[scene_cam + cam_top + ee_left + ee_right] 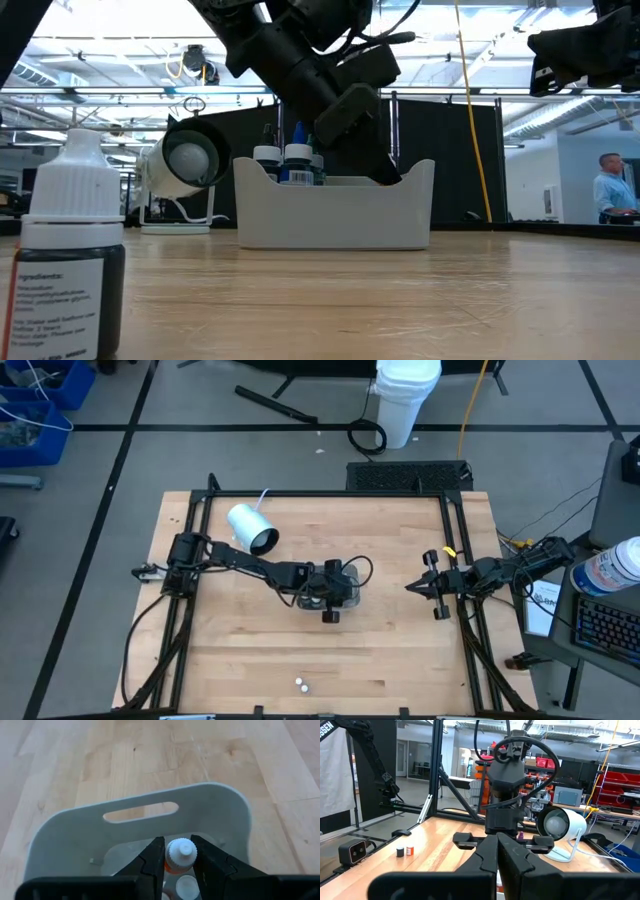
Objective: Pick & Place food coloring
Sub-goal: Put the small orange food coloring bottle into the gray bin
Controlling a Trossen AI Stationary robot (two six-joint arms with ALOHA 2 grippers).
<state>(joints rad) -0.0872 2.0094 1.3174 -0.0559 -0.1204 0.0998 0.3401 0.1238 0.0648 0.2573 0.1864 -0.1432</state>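
A shallow grey tray [345,598] sits mid-table and holds several food coloring bottles [285,165] standing upright. My left gripper [179,857] reaches into the tray [150,827] and is shut on a white-capped, orange-bodied bottle [180,854]. Another bottle's white cap [187,886] shows just beneath it. Two loose bottles [300,685] stand near the table's front edge, and one [70,250] looms close in the low view. My right gripper [425,586] waits shut at the table's right side, touching nothing. My left gripper pinches the bottle at its white cap and neck [172,856], one finger on each side. The fingers slant down into the tray from the table's left. The bottle stands upright between them. The tray wall [335,210] hides whether its base rests on the tray floor.
A large white-and-grey cylinder [251,528] on a stand with a cord lies at the far left of the table, close to my left arm. Black frame rails [455,540] border the table. Bare wood lies between the tray and the front edge.
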